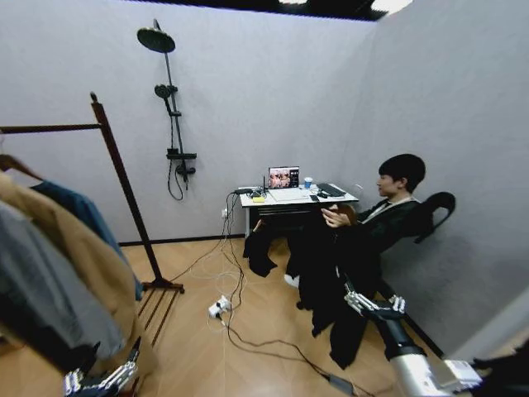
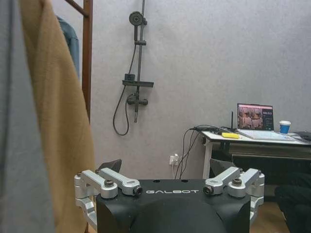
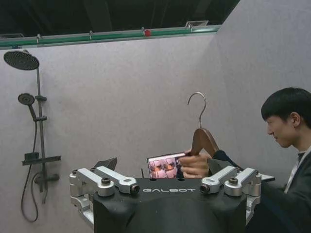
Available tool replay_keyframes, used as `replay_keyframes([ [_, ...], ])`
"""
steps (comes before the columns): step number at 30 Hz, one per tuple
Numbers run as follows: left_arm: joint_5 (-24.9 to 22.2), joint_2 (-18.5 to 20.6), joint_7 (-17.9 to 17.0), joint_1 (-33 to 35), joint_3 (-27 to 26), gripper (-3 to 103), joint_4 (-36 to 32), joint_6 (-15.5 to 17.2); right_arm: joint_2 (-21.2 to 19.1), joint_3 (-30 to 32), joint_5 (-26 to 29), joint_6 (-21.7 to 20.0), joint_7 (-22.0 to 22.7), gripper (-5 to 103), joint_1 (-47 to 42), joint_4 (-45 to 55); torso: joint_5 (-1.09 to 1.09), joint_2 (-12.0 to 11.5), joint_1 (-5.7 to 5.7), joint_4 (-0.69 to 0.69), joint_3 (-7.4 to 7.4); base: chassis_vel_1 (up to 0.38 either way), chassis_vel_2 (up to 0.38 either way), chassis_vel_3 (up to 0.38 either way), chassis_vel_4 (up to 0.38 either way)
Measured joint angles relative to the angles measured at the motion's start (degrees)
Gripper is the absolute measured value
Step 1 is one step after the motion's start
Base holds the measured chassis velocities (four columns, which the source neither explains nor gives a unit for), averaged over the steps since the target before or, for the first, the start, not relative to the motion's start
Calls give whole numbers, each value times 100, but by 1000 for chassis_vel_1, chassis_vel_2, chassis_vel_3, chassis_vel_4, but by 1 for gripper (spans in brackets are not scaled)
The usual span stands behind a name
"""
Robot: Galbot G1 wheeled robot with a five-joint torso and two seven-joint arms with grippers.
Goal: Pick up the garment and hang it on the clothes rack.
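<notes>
A seated person holds the long black garment point(image 1: 331, 273) up on a wooden hanger point(image 3: 203, 140), one hand point(image 3: 194, 167) gripping the hanger below its metal hook. My right gripper point(image 1: 374, 303) is open, right in front of the garment's lower half. In the right wrist view, the right gripper point(image 3: 160, 165) faces the hanger with nothing between its fingers. The clothes rack point(image 1: 124, 184) of dark reddish wood stands at the left with several coats on its rail. My left gripper point(image 1: 99, 382) hangs open low beside those coats; its wrist view shows the left gripper point(image 2: 167, 167) empty.
A tan coat point(image 1: 78, 248), a grey one point(image 1: 33, 298) and a blue jacket point(image 1: 83, 211) hang on the rack. A black shower stand point(image 1: 169, 107) is on the back wall. A desk point(image 1: 297, 198) with a laptop stands behind. Cables and a power strip point(image 1: 217, 308) lie on the wooden floor.
</notes>
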Motion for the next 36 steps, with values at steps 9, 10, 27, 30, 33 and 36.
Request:
replay_keyframes([
  [9,0,1,2,-1,0,100,0,0,108,146,-136,-481,772,100,-55,160,4,-2,6,-2,1,-335,322,312,-328],
  [10,0,0,3,-1,0,100,-1,0,160,102,-261,-726,1000,100,-132,161,7,-2,5,0,1,-142,221,90,-82],
  [27,0,0,0,1,0,100,0,0,103,-47,-1074,-1209,1730,100,671,165,7,2,-2,0,0,3,-19,-18,21],
  [30,0,0,0,1,0,100,-1,0,232,48,-1407,-1247,1986,100,621,164,6,1,-1,0,0,0,0,0,0],
  [33,0,0,0,1,0,100,0,0,332,89,-1734,-1211,2049,100,571,164,6,1,-1,0,0,0,0,0,0],
  [36,0,0,0,1,0,100,0,0,446,135,-2052,-1142,2052,100,562,162,7,1,-2,0,-1,0,0,0,0],
])
